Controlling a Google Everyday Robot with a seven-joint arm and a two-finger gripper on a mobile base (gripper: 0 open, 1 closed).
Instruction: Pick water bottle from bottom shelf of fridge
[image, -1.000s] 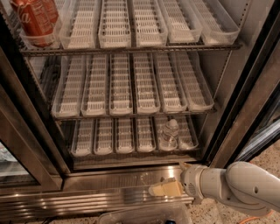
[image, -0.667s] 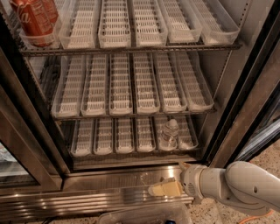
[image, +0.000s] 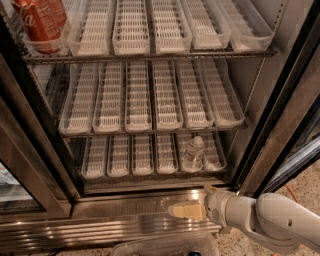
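Note:
The fridge (image: 280, 125) stands open with three wire racks of clear plastic trays. The water bottle (image: 194, 151), small and clear with a pale cap, stands in the fifth lane from the left on the bottom shelf (image: 150, 156). My gripper (image: 187, 210) hangs low over the brushed-steel sill (image: 125, 207), in front of and just below the bottle, a short gap away. One pale finger (image: 182, 210) points left along the sill. The white arm (image: 270, 222) enters from the lower right.
Red cola cans (image: 41, 21) sit at the top rack's left end. The middle rack (image: 150, 100) holds bare trays. The dark-edged glass door (image: 30, 150) stands at left, the steel frame post (image: 290, 130) at right. A clear plastic object (image: 160, 245) lies at the bottom edge.

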